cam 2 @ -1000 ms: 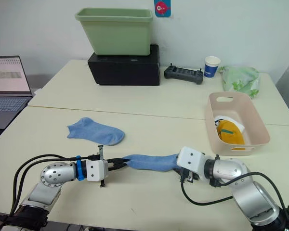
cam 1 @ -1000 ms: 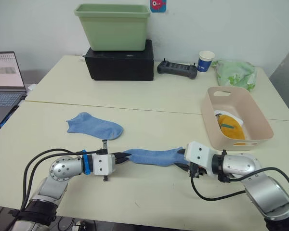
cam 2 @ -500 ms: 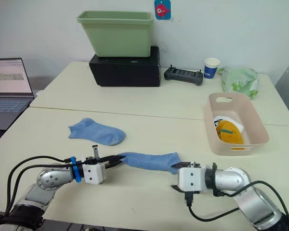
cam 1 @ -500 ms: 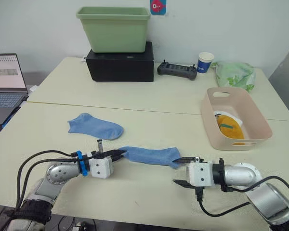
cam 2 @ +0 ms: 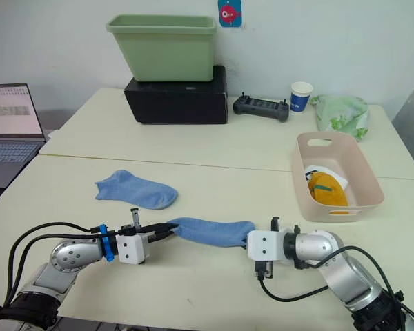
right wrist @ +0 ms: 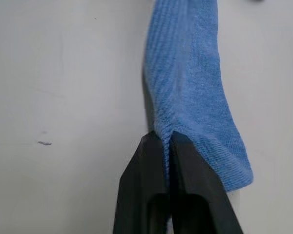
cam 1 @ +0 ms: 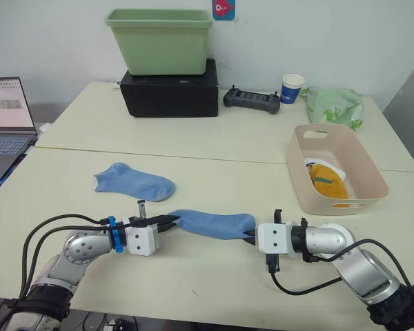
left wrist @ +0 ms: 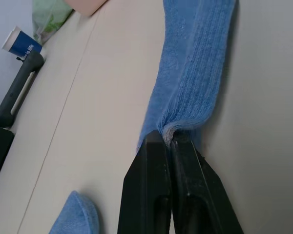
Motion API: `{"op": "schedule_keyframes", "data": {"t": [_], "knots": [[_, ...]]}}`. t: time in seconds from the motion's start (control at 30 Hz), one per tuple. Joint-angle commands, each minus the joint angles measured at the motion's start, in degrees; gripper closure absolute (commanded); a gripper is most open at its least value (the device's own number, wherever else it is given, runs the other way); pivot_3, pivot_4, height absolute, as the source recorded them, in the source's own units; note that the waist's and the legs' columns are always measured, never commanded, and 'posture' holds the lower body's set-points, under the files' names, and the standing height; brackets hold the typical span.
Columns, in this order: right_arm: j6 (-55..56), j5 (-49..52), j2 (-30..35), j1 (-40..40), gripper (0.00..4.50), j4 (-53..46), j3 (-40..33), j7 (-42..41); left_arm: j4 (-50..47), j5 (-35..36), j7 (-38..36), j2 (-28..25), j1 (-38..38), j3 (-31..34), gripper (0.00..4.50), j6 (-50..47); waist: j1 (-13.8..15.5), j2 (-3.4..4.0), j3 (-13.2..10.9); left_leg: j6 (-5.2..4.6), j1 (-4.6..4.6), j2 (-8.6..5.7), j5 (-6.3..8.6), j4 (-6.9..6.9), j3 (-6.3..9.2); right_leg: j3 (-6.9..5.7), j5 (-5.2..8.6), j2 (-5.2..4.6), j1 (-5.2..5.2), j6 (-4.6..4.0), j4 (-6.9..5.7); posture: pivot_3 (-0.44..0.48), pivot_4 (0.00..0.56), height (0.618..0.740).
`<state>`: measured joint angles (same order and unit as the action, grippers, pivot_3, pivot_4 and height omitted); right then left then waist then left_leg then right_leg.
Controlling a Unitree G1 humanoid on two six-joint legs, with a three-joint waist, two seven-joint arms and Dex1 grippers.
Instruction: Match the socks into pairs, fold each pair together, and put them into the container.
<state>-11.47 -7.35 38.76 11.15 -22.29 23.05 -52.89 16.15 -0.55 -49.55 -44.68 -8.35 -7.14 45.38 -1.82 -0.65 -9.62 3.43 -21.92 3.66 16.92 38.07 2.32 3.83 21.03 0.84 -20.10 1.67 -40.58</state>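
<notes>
A light blue sock [cam 1: 212, 224] stretches across the near table between my two grippers. My left gripper [cam 1: 174, 220] is shut on its left end, the fabric pinched between the fingers [left wrist: 158, 161]. At the sock's right end my right gripper [cam 1: 250, 235] is shut on the fabric [right wrist: 185, 92], pinched at the fingertips [right wrist: 154, 151]. A second light blue sock [cam 1: 133, 182] lies flat on the table, farther back and to the left. The pale pink container [cam 1: 300, 165] stands at the right and holds a mustard-yellow sock [cam 1: 327, 189] over a white one [cam 1: 312, 165].
At the back, a light green tub [cam 1: 159, 40] sits on a black box [cam 1: 170, 89]. A black controller [cam 1: 250, 101], a paper cup [cam 1: 290, 88] and a pale green bag [cam 1: 337, 105] lie behind the container. A laptop [cam 1: 5, 117] stands at the far left.
My right gripper, open beside the sock's right end half a second ago, has closed onto that end. The left gripper keeps its hold.
</notes>
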Motion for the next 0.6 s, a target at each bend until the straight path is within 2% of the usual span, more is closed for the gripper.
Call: {"op": "schedule_keyframes", "data": {"t": [0.03,0.17,0.3,0.37,0.47,0.6], "knots": [[-2.81,7.96,0.72,-2.48,4.48,-5.86,-3.98,-3.21,-12.32,13.4,-8.87,-5.23,4.24,-1.08,4.5,-14.1,-0.02,-0.05,-0.03,0.0,-0.01,0.01,0.0,0.0,0.0,0.0,0.0,0.0,0.0,0.0,0.01,0.0,0.15,0.72],[-22.31,26.18,1.51,-7.63,4.48,-15.78,-12.01,-5.14,-29.59,30.04,-13.53,-14.12,9.98,0.46,4.5,-42.29,0.05,-0.04,-0.06,0.0,-0.17,0.08,0.0,-0.01,0.08,-0.04,0.01,-0.01,-0.03,0.0,0.02,0.0,0.15,0.72],[-39.39,41.41,4.71,-11.43,4.48,-23.72,-17.74,-3.92,-39.53,44.38,-16.22,-21.69,11.79,3.28,4.5,-62.71,0.09,-0.05,-0.07,0.01,-0.05,0.04,0.0,-0.01,0.18,0.0,0.02,-0.02,0.17,0.0,0.07,0.0,0.15,0.72],[-43.38,45.33,4.51,-11.75,4.48,-25.49,-18.91,-1.52,-41.11,47.22,-16.9,-22.56,11.74,4.29,4.5,-67.56,0.01,-0.04,-0.08,0.0,-0.01,0.03,0.0,-0.02,0.19,-0.02,0.03,0.01,0.22,0.01,0.11,0.0,0.15,0.72],[-51.84,55.9,-1.38,-13.64,4.48,-26.37,-23.58,7.39,-39.96,54.4,-18.33,-24.62,11.32,4.97,4.5,-79.91,-0.21,-0.1,-0.07,-0.01,0.03,0.04,0.01,-0.05,0.21,0.01,0.03,0.11,0.19,0.01,0.12,0.0,0.15,0.72],[-59.42,64.91,-7.37,-13.87,4.48,-20.64,-29.11,16.93,-33.02,51.44,-17.49,-21.58,6.33,1.47,4.5,-87.24,-0.03,-0.07,-0.09,-0.01,0.0,0.01,0.01,-0.08,0.22,0.06,0.05,0.12,0.1,-0.01,0.12,0.0,0.15,0.72]]}}
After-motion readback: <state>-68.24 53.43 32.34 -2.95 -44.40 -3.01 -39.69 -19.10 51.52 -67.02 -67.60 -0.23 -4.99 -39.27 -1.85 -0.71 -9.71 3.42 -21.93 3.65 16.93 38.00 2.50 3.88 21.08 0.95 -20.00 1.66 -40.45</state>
